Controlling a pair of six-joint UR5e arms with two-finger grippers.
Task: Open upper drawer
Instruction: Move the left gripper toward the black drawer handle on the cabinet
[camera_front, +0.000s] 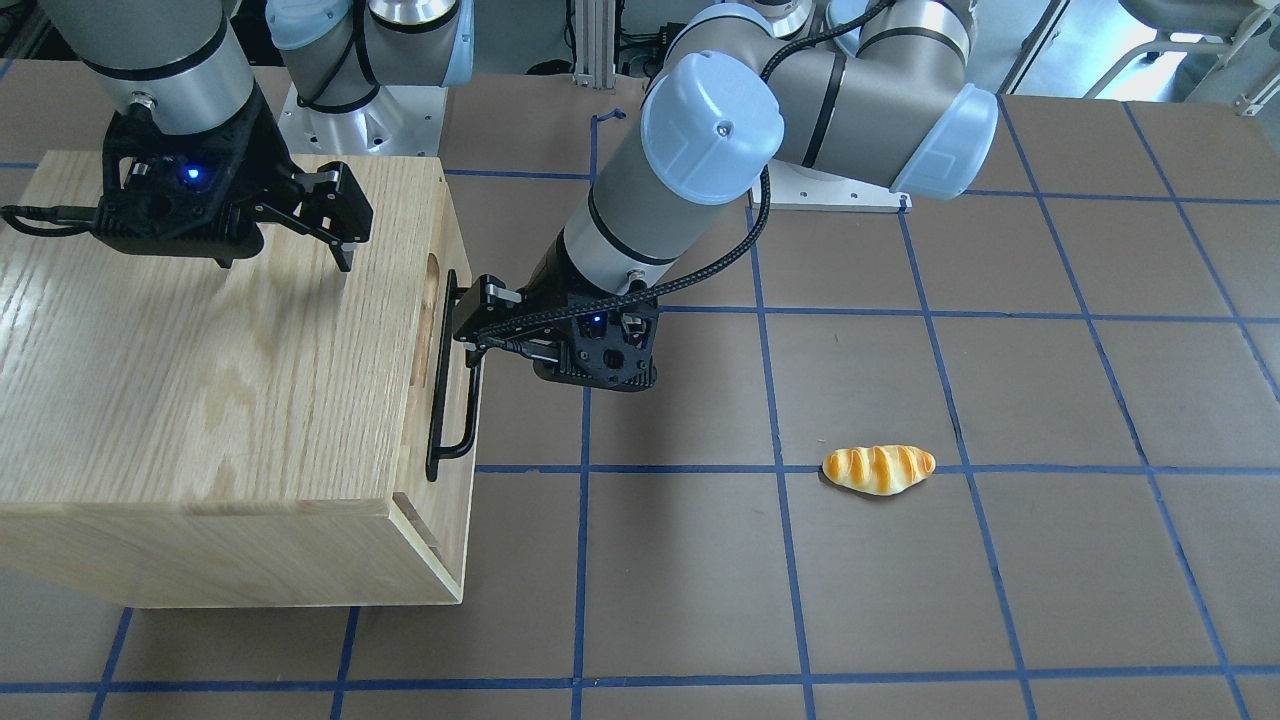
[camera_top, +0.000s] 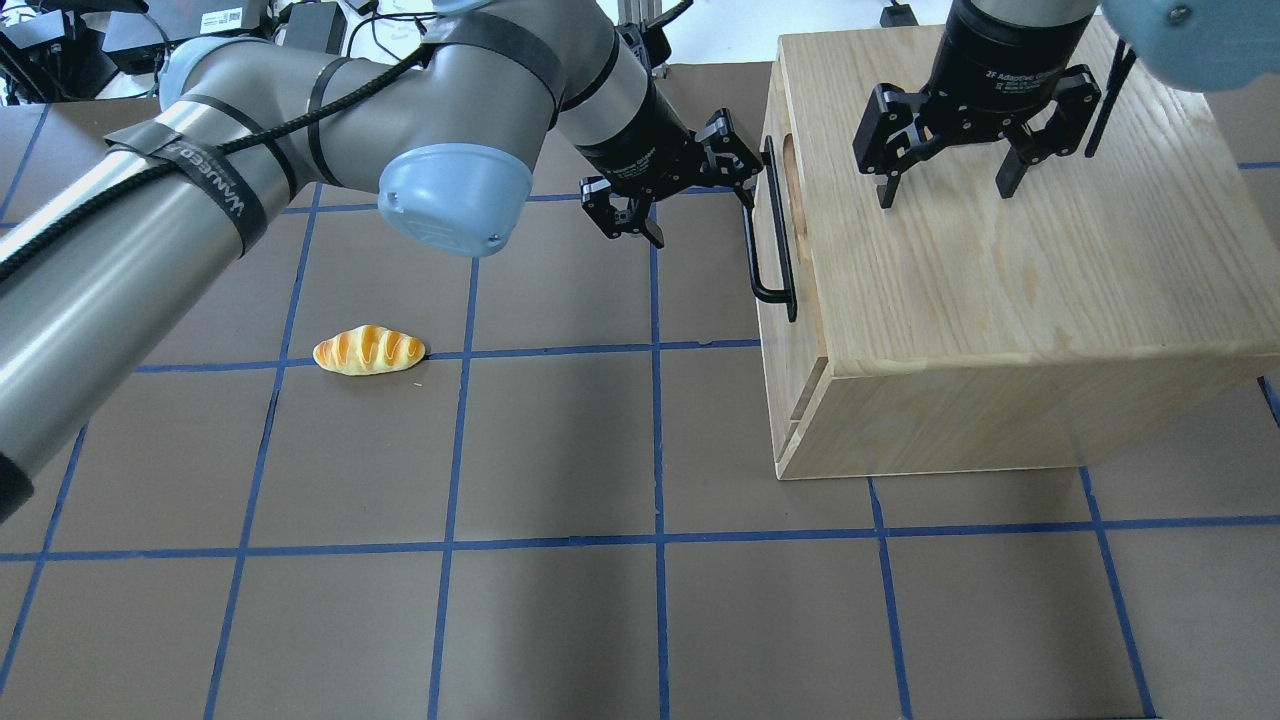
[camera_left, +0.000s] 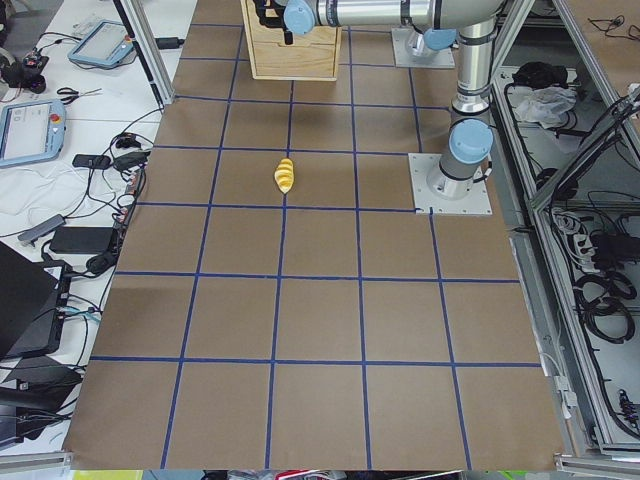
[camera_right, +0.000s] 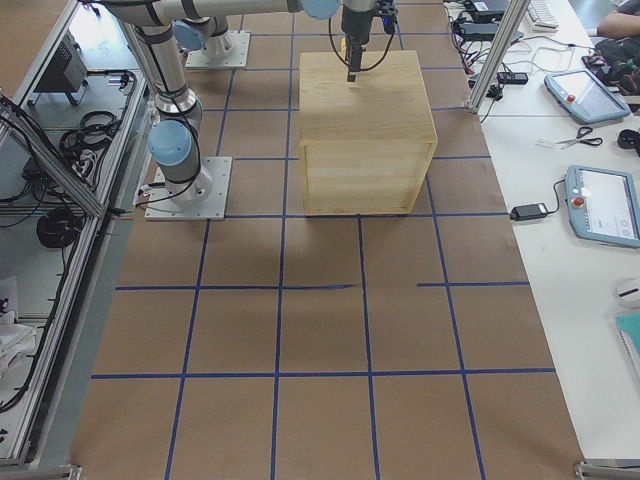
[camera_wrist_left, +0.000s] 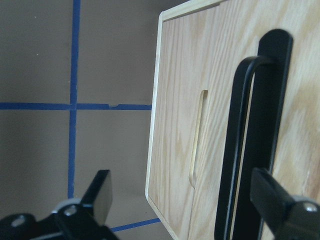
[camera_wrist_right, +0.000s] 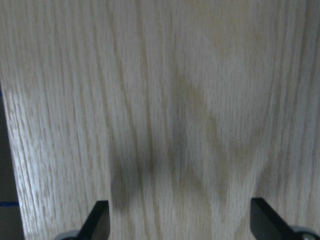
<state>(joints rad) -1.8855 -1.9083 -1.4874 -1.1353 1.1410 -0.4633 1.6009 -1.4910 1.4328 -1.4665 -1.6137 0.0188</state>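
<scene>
Upper drawer (camera_wrist_left: 172, 100) is shut, flush in the cabinet (camera_top: 1000, 300) front. Your left claw (camera_top: 698, 212) is spread wide at its black bar handle (camera_wrist_left: 232, 165), gripping nothing. Right claw (camera_top: 948, 195), also wide, sits over the cabinet top. By my read, grasp and pull are both left to do.

Pale-wood upper drawer (camera_wrist_left: 172, 115) sits closed, flush, black-handled.

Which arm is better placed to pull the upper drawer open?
Left: the left end effector, open, is at the handle of the upper drawer; the right end effector hangs over the cabinet top.
</scene>
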